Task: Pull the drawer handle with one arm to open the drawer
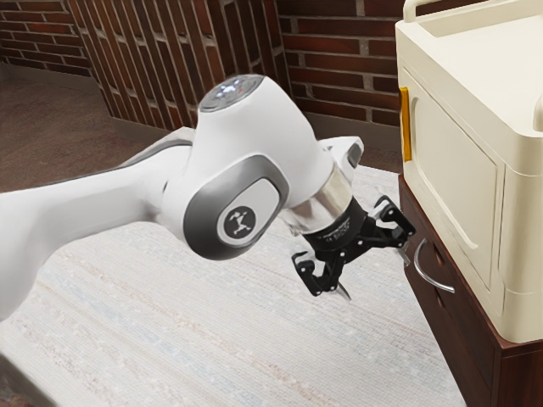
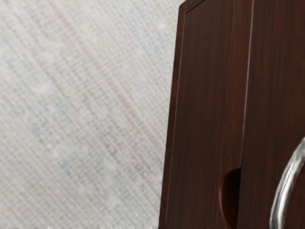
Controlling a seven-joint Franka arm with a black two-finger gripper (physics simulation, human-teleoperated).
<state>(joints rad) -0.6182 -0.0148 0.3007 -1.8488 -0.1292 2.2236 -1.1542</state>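
The black gripper [image 1: 373,275] stands open beside the dark brown wooden cabinet [image 1: 458,352], its two fingers spread wide with nothing between them. A curved silver handle [image 1: 421,268] is mounted on the cabinet's front, just past the finger nearer the cabinet, toward the exterior view's right. That finger appears close to the handle; whether they touch cannot be told. In the wrist view, part of the handle [image 2: 282,195] curves out from the dark wood front [image 2: 274,95], near a rounded recess [image 2: 230,198]. The drawer front looks flush with the cabinet.
A large cream-coloured box-like unit [image 1: 517,229] with a yellow strip [image 1: 405,125] sits on top of the cabinet. A pale, streaked surface [image 1: 212,326] spreads below the arm. Brick walls [image 1: 339,64] rise behind.
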